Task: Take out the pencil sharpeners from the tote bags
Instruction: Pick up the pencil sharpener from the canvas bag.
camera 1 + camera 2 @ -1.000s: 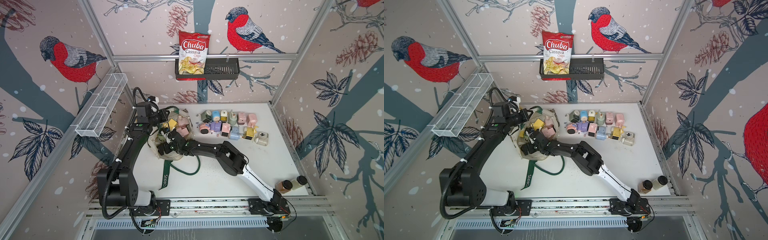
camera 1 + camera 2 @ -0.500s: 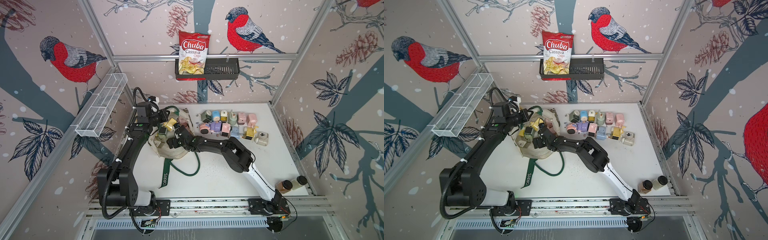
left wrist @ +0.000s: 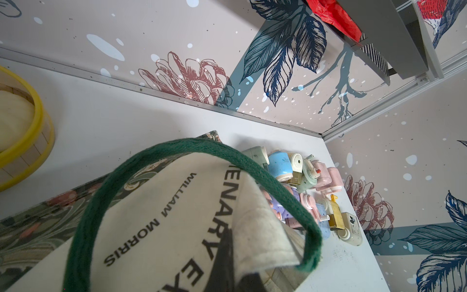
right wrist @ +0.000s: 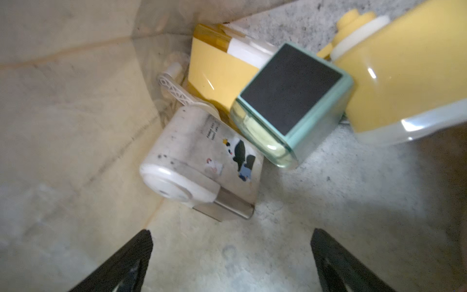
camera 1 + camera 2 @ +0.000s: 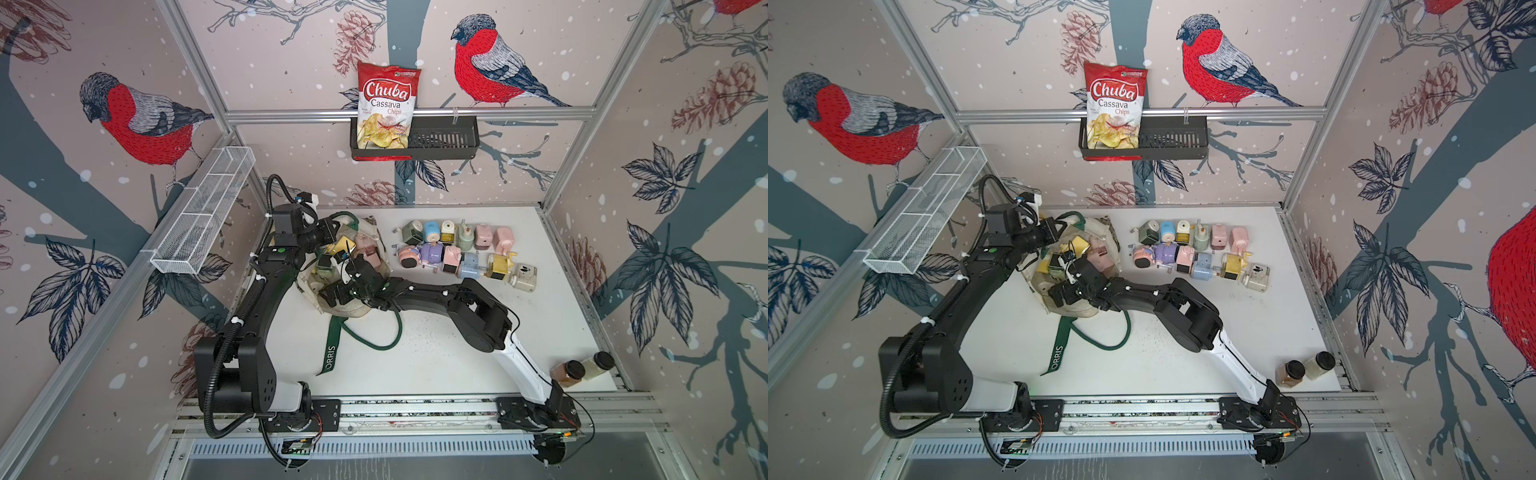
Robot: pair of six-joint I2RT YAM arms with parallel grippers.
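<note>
- left gripper (image 5: 331, 232): closed, pinching the cream rim of the tote bag (image 5: 352, 309), which lies on the worktop (image 5: 436, 353).
- right gripper (image 4: 231, 242): jaws fully apart, empty, inside the tote bag.
- pencil sharpeners (image 4: 202, 161): white, teal and yellow units lie in the bag, near the right gripper.
- other pencil sharpeners (image 5: 461, 249): two rows on the worktop beside the bag.

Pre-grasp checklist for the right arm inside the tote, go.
1. Right gripper open, empty: ok.
2. Left gripper shut on cream canvas tote bag rim, mouth open: ok.
3. Cream boxy plastic sharpener with penguin sticker between the right jaws: not ok, it lies ahead.
4. Pale green sharpener with black base clear of it: cannot tell.
5. Room on white table near the row of pastel sharpeners: ok.
</note>
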